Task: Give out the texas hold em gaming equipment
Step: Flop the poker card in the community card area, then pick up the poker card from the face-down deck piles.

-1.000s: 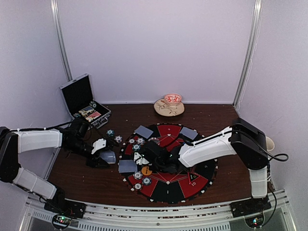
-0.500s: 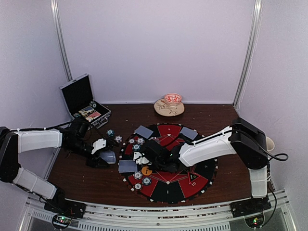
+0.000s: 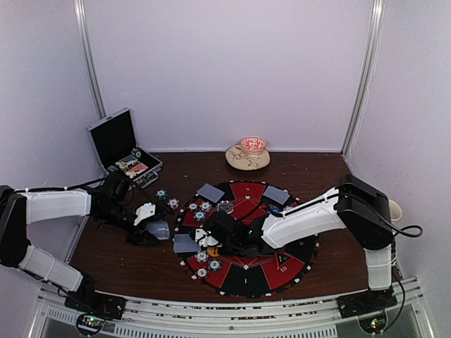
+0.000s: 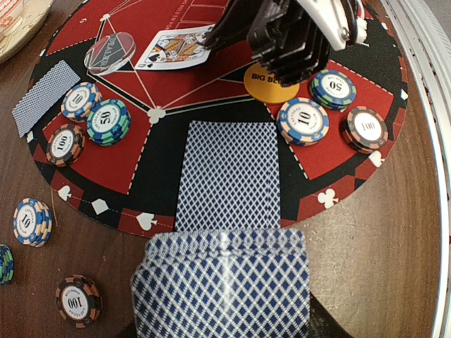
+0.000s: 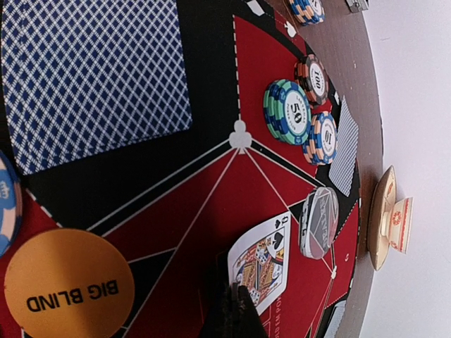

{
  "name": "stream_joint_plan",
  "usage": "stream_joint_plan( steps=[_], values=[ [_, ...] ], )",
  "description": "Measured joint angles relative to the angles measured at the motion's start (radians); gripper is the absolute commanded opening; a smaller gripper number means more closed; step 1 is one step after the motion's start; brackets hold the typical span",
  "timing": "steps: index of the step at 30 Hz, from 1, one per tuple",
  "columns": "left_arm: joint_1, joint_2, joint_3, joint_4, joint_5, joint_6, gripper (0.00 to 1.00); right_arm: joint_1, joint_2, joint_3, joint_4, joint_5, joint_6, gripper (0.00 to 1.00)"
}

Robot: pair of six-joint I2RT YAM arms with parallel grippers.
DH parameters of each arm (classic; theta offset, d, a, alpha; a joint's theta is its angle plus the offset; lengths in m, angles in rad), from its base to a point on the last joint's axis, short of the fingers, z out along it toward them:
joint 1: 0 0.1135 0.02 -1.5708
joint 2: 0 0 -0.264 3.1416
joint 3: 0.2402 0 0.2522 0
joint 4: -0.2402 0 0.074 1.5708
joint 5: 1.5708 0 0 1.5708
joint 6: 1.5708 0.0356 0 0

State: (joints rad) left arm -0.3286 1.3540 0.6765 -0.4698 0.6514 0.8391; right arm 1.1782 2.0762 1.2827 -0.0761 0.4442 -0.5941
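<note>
On the mat (image 3: 250, 282) lie chip stacks (image 4: 107, 121), face-down cards (image 4: 229, 172) and a Big Blind disc (image 5: 67, 285); left tool (image 3: 149, 227) clamps the undealt deck (image 4: 222, 289), right tool (image 5: 237, 311) sits closed at 1 face-up card (image 5: 261, 260), so dealing looks unfinished.

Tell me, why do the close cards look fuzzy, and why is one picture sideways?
Left wrist: the card deck sits too near the lens, so it blurs; a 10 chip looks sharp. Right wrist: camera rolled, so the BIG BLIND disc reads upside down. Top external: grainy.
</note>
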Motion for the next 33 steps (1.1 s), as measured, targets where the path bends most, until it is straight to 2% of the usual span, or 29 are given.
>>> stream_joint_plan(
  steps=[1,6,16,20,29,33],
  values=[
    [0.000,0.000,0.000,0.000,0.000,0.000,0.52,0.001,0.000,0.000,-0.003,0.000,0.000,0.00],
    [0.000,0.000,0.000,0.000,0.000,0.000,0.52,0.005,0.000,-0.001,-0.005,0.000,0.012,0.18],
    [0.000,0.000,0.000,0.000,0.000,0.000,0.52,0.016,-0.014,-0.006,-0.019,0.001,0.022,0.26],
    [0.000,0.000,0.000,0.000,0.000,0.000,0.52,0.024,-0.035,-0.011,-0.029,0.006,0.029,0.36],
    [0.000,0.000,0.000,0.000,0.000,0.000,0.52,0.029,-0.196,-0.011,-0.037,0.037,0.174,0.84],
    [0.000,0.000,0.000,0.000,0.000,0.000,0.52,0.029,-0.238,-0.003,-0.031,0.035,0.267,0.96]
  ],
)
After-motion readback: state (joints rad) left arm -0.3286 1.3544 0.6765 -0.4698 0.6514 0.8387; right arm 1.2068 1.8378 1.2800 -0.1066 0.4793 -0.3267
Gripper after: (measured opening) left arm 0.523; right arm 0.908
